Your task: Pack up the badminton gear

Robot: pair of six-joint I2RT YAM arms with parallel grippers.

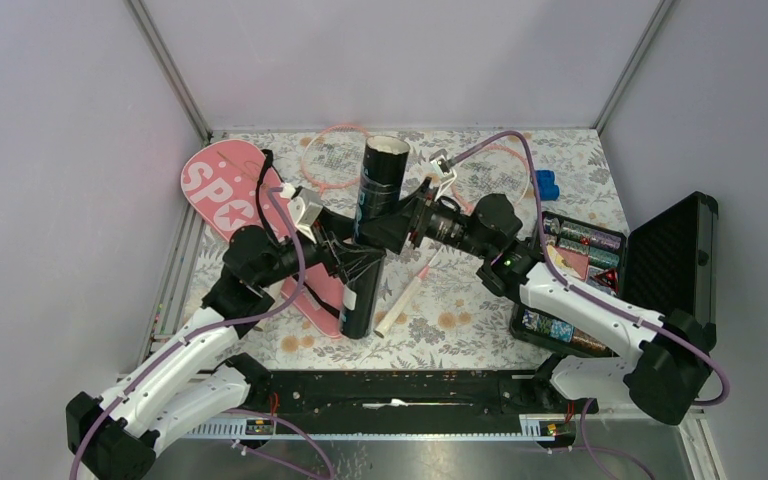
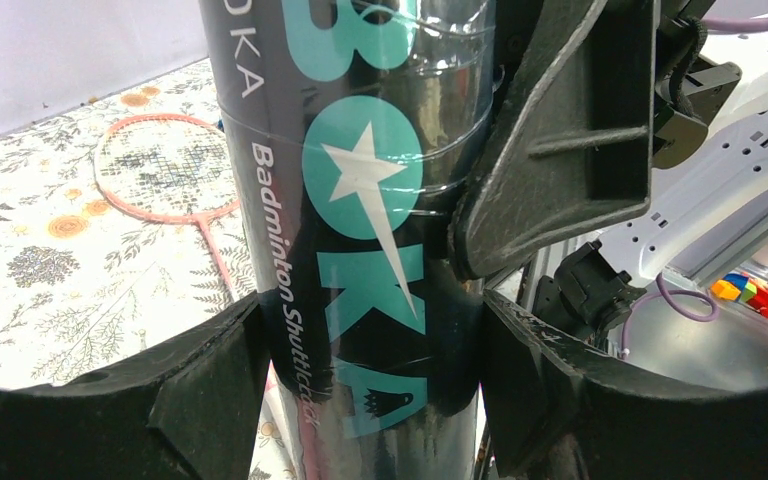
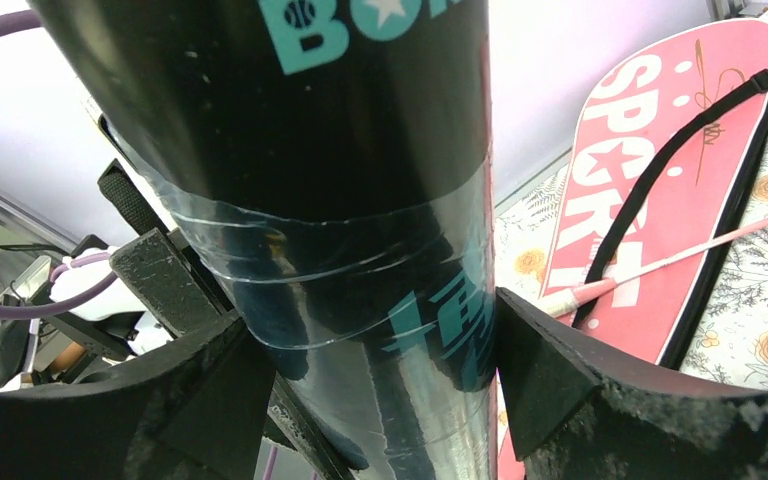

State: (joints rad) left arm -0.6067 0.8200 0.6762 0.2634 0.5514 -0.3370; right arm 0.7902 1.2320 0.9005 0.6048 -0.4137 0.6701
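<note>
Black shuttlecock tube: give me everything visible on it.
The black tube is a long glossy cylinder with teal lettering, white "Badminton Shuttlecock" text and clear tape round its middle. Held roughly upright beside the pink bag, open end up. The left gripper clamps its lower part; the right gripper straddles it higher up, contact unclear.

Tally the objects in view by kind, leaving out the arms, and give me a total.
Pink-framed rackets: 2
Black shuttlecock tube: 1
Pink SPORT bag: 1
Black open case of rolls: 1
Blue toy: 1
Total: 6
</note>
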